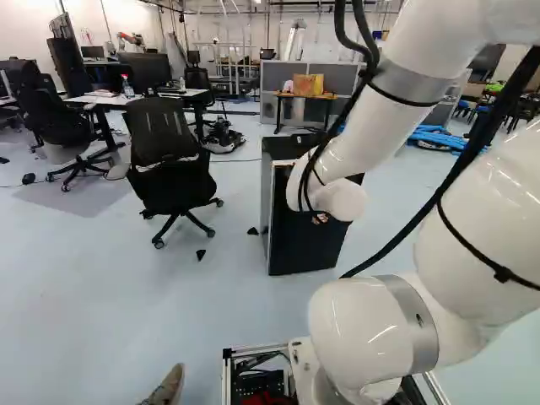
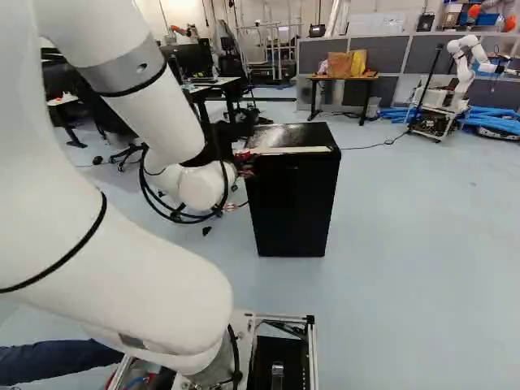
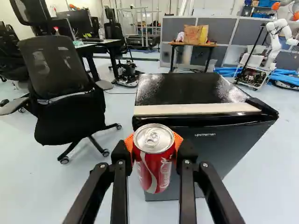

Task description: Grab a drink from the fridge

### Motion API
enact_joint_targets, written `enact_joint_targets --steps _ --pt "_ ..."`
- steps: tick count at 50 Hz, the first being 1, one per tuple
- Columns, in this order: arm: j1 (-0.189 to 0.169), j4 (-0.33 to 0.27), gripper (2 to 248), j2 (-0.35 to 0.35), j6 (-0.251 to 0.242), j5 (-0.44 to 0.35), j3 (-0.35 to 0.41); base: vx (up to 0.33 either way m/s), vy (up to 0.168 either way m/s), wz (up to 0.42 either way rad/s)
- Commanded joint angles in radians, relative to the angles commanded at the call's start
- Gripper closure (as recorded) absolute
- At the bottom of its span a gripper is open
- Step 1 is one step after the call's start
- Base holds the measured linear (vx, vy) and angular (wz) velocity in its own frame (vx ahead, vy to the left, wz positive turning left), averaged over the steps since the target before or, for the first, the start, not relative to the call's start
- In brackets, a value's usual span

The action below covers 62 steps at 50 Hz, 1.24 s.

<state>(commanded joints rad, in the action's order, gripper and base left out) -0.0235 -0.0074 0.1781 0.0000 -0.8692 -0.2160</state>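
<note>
A fridge is standing just ahead, its inside hidden; the claw is gripping a red drink can from both sides.

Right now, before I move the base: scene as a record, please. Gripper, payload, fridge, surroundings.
gripper: black gripper, shut on the can
payload: red drink can, between the orange pads, top lid in view
fridge: black fridge, standing on the floor, door looks closed
beside fridge: black office chair
beyond fridge: wooden-topped table, another robot
</note>
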Motion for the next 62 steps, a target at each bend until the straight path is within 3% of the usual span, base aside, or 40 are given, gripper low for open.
enact_joint_targets --steps 29,62 --pt "0.020 0.006 150 0.086 0.000 -0.003 0.109 0.000 0.000 0.000" --pt "0.023 0.007 150 0.101 0.000 -0.003 0.129 0.000 0.000 0.000"
